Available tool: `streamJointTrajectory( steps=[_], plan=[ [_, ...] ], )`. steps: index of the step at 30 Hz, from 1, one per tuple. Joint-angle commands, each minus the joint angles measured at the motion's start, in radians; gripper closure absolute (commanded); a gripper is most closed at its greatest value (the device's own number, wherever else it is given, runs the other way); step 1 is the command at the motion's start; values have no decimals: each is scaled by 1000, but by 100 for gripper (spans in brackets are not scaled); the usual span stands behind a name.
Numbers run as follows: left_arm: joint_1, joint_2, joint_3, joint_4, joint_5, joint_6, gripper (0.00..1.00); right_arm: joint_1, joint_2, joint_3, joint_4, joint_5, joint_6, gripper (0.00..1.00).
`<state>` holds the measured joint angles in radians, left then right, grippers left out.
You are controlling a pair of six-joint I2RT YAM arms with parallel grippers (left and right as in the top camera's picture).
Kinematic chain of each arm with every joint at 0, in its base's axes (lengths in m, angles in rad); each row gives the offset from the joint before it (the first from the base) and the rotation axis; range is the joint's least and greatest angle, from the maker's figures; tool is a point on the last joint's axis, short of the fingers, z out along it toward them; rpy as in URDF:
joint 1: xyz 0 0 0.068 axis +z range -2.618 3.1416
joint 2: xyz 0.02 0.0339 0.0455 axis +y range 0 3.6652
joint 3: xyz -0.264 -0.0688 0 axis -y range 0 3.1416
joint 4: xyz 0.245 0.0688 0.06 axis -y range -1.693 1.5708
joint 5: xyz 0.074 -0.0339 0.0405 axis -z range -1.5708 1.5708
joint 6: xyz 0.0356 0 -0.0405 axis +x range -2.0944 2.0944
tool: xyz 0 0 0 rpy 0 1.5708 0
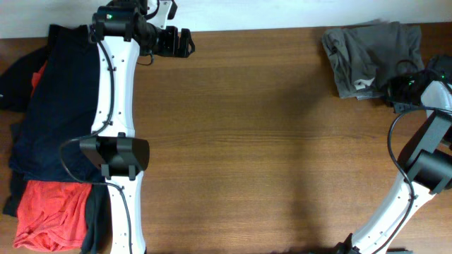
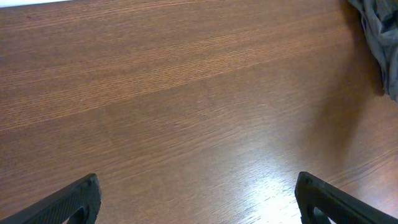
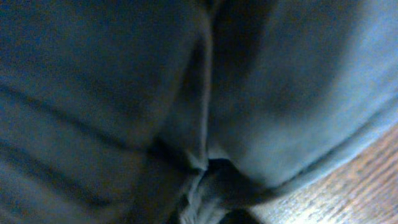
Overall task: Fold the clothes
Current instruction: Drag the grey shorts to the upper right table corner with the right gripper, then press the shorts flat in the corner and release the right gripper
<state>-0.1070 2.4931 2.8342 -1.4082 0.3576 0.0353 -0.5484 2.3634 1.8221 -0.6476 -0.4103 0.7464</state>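
My right pincer (image 1: 390, 92) sits on the near edge of the crumpled grey-olive woven shorts (image 1: 367, 53), bunched at the far right corner of the brown wood-grain surface (image 1: 268, 141), soft creased cloth hiding whether it grips, while my left pincer (image 2: 199, 199) hangs spread wide over the grain.

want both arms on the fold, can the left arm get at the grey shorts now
Doubtful. Nothing blocks the way, just bare table, but the left gripper sits far left and the shorts lie at the far right, by the right arm.
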Motion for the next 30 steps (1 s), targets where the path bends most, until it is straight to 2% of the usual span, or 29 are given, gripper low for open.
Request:
streamJointTrajectory(
  steps=[1, 2, 5, 11, 16, 24, 27, 30],
  plan=[
    [-6, 11, 14, 15, -8, 19, 1, 4, -23, 54, -78, -23, -274, 53],
    [-6, 16, 14, 21, -8, 19, 1, 0, -33, 75, -112, -23, -315, 47],
    [-7, 33, 14, 36, -23, 19, 1, -3, -71, 148, -209, -23, -431, 39],
    [-8, 89, 13, 46, -40, 19, 1, 55, -93, 291, -345, -35, -675, 37],
    [-8, 121, 13, 45, -41, 19, 1, 143, -90, 298, -343, -20, -846, 32],
    [-8, 143, 13, 39, -67, 19, 1, 259, -83, 296, -298, 201, -866, 33],
    [-8, 143, 13, 38, -68, 19, 1, 270, -83, 294, -287, 280, -861, 41],
    [-8, 143, 13, 39, -67, 19, 1, 273, -83, 294, -288, 308, -857, 44]
  ],
)
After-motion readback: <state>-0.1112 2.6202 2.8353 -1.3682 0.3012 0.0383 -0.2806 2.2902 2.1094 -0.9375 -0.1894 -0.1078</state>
